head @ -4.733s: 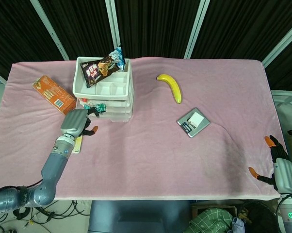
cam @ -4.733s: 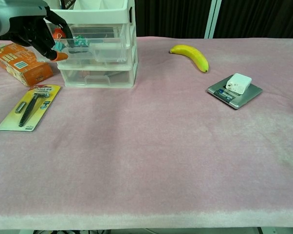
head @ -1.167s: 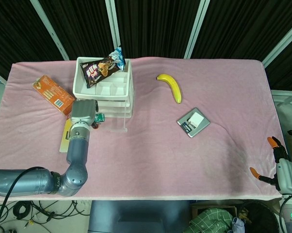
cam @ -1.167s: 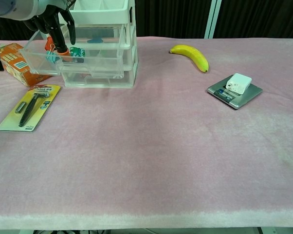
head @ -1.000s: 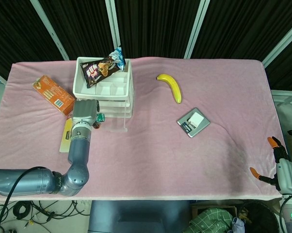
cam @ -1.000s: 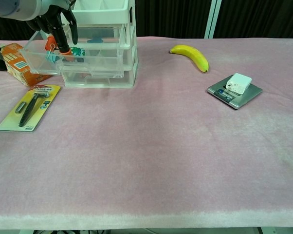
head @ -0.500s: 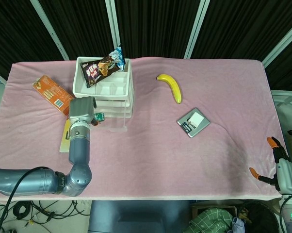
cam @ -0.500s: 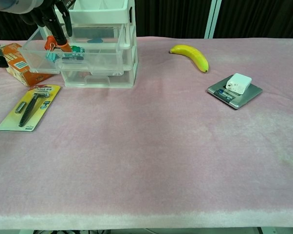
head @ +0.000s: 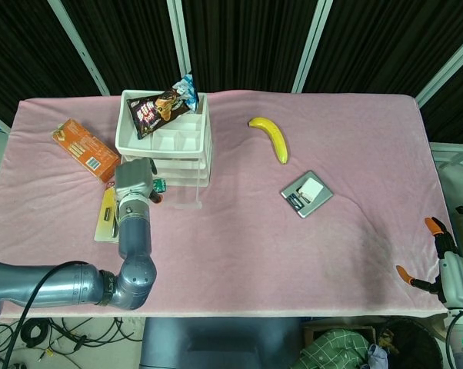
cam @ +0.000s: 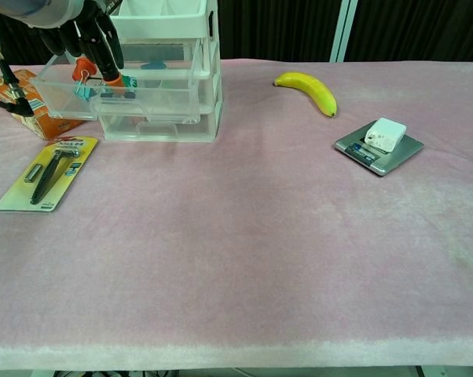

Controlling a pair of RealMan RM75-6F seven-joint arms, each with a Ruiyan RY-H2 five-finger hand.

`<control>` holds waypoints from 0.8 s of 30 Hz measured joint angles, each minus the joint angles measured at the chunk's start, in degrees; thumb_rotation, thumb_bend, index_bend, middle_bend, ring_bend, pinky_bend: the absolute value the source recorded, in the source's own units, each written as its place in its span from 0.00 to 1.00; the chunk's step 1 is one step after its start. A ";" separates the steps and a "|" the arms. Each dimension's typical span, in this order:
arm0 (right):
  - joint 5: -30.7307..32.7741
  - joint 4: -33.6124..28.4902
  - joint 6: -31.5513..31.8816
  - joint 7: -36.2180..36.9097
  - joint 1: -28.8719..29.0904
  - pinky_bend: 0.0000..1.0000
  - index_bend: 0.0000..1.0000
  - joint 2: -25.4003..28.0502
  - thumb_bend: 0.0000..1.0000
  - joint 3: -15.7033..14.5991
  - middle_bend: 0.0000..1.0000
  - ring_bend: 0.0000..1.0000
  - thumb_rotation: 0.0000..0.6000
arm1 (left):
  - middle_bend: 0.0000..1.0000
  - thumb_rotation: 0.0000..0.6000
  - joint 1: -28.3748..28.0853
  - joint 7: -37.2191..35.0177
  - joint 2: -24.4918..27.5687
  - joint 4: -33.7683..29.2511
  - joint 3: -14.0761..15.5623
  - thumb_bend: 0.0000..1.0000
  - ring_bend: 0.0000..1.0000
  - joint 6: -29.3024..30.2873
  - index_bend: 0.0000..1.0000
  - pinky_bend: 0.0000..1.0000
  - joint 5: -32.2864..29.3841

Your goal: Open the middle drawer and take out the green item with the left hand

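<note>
Green item (cam: 127,81) in the pulled-out middle drawer (cam: 71,98) is reached by the left hand (cam: 91,35); a firm pinch is perhaps not closed, so fingers should be lowered squarely.

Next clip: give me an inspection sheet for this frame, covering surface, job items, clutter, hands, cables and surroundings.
Surface: pink cloth over the table, lightly wrinkled.
Job items: middle drawer of the clear drawer unit pulled out; green item inside it, under the fingertips.
Clutter: snack bag on the unit's top tray; orange box; razor on a yellow card; banana; scale carrying a white block.
Hands: left hand reaches into the drawer, grasp unclear; right hand at the table's near right corner, fingers spread, empty.
Cables: black cable looping beside the left arm.
Surroundings: black curtains with white poles behind.
</note>
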 measured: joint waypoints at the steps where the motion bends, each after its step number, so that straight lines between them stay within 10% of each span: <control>1: 0.04 0.00 0.00 0.03 -0.01 0.12 0.00 0.01 0.12 0.01 0.00 0.00 1.00 | 1.00 1.00 -0.01 0.20 -0.10 0.15 0.05 0.19 1.00 0.03 0.38 1.00 0.00; 24: 0.29 0.00 -0.02 0.18 -0.05 0.12 0.00 0.01 0.12 0.18 0.00 0.00 1.00 | 1.00 1.00 0.88 2.31 -3.53 5.76 1.60 0.21 1.00 -0.29 0.44 1.00 3.67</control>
